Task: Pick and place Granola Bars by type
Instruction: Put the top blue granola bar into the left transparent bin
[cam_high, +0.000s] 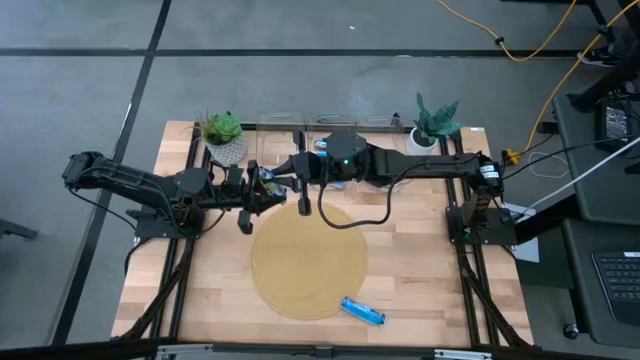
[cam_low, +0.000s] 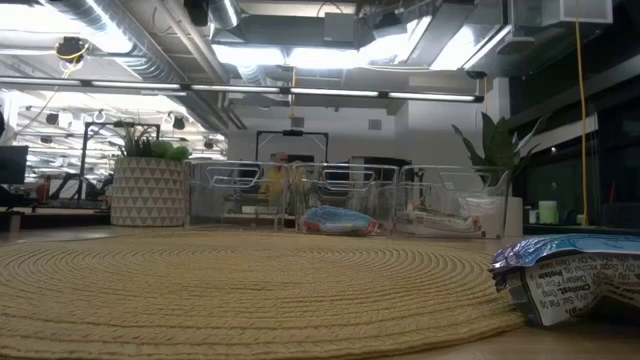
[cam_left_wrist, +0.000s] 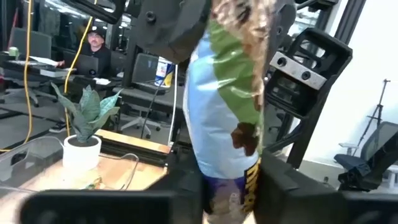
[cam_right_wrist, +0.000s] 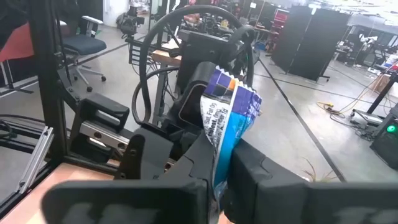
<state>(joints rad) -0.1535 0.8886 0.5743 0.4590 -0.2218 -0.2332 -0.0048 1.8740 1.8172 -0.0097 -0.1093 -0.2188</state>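
One granola bar (cam_high: 270, 179) in a blue, green and brown wrapper hangs in the air between my two grippers, above the far-left edge of the round woven mat (cam_high: 308, 260). My left gripper (cam_high: 262, 187) reaches in from the left and is shut on it. My right gripper (cam_high: 300, 180) reaches in from the right and is shut on it too. Another bar, bright blue (cam_high: 362, 311), lies flat on the table at the mat's near edge; it fills the right of the low view (cam_low: 575, 280). More bars (cam_low: 340, 220) lie in the clear bins. My left gripper (cam_left_wrist: 230, 186) pinches the bar's purple-blue end (cam_left_wrist: 227, 177) between its two fingers, level from the table's left. The bar is lifted clear and runs away from the fingers toward the other gripper. My right gripper (cam_right_wrist: 221, 168) pinches the bar's opposite end (cam_right_wrist: 219, 149) between its two fingers, level from the table's right. The crimped wrapper end (cam_right_wrist: 239, 93) sticks out past the fingers toward the left gripper.
Clear plastic bins (cam_low: 345, 200) stand in a row along the far edge, between a potted plant in a patterned pot (cam_high: 224, 135) and one in a white pot (cam_high: 435, 125). Black frame rails run down both table sides. A person sits beyond the table (cam_left_wrist: 93, 46).
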